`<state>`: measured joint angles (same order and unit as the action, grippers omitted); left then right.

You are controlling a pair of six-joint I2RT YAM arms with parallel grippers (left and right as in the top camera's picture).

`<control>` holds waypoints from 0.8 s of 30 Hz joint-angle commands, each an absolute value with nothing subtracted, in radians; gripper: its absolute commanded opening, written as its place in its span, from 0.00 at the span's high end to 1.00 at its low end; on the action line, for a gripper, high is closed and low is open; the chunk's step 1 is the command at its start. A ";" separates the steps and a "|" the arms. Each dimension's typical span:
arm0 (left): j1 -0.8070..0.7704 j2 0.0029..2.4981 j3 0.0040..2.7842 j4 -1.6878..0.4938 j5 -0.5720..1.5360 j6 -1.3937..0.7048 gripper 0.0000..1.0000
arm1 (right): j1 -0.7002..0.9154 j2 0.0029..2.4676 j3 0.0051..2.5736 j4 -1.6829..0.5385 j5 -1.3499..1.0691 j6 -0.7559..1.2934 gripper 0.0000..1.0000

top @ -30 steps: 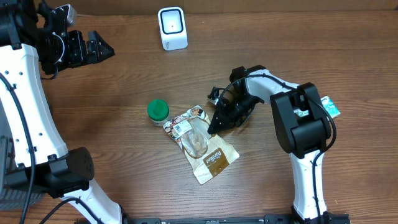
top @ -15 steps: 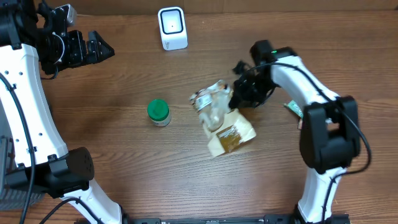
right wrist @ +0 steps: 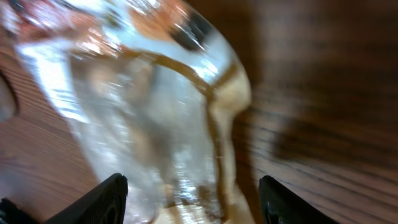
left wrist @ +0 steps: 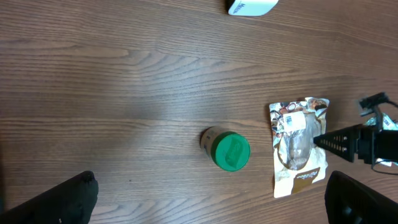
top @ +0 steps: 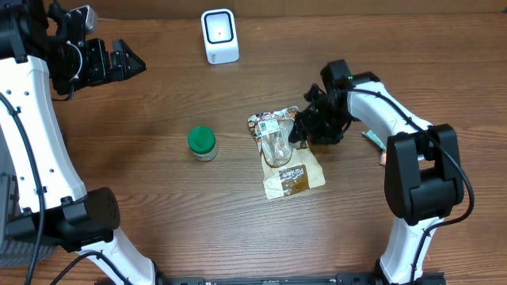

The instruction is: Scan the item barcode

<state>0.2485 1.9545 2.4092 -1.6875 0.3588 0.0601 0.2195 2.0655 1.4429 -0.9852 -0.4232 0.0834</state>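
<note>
Figure: table from overhead, read from the near edge to the far edge.

(a) Snack pouch (top: pixel 283 158), the item to be scanned. It lies flat on the wooden table (top: pixel 158 214), a little right of centre. Its long axis runs near to far, leaning slightly left at the far end. The brown printed end points near, a clear window fills the middle, and the white label (top: pixel 269 124) that probably carries the barcode sits at the far end, face up.

(b) Right gripper (top: pixel 303 127), at the pouch's far right edge, level with the label. In the right wrist view its two fingers stand well apart with the clear window between and beyond them. The jaws are parted and grasp nothing, though the blur hides whether a fingertip touches the film. The pouch lies to the gripper's left and slightly nearer.

(c) Green-lidded jar (top: pixel 201 142), upright, left of the pouch and apart from it.

(d) Left gripper (top: pixel 131 62), raised at the far left with its jaws spread wide and empty, well apart from the pouch.

(e) White scanner (top: pixel 219 36), at the far edge, left of the pouch's axis and well apart from it.

The right arm is plainly the nearer. Judged from this layout, the coming move is a withdrawal of the right gripper to the right, away from the pouch, which stays in place.
</note>
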 commanded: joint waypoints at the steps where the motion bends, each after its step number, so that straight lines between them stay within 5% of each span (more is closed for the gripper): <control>1: 0.242 1.948 2.419 -1.689 0.355 0.079 0.00 | 0.161 2.060 1.390 -0.958 -0.457 0.088 0.34; 10: 0.242 1.948 2.419 -1.689 0.355 0.079 0.00 | 0.059 2.061 1.320 -0.934 -0.704 -0.161 0.25; 24: 0.241 1.948 2.419 -1.566 0.361 0.058 0.00 | 0.077 2.061 1.250 -0.847 -0.711 -0.162 0.24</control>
<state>0.2485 1.9545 2.4092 -1.5719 0.3550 0.0601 0.0727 2.0579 1.2766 -0.8482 -0.7589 -0.1459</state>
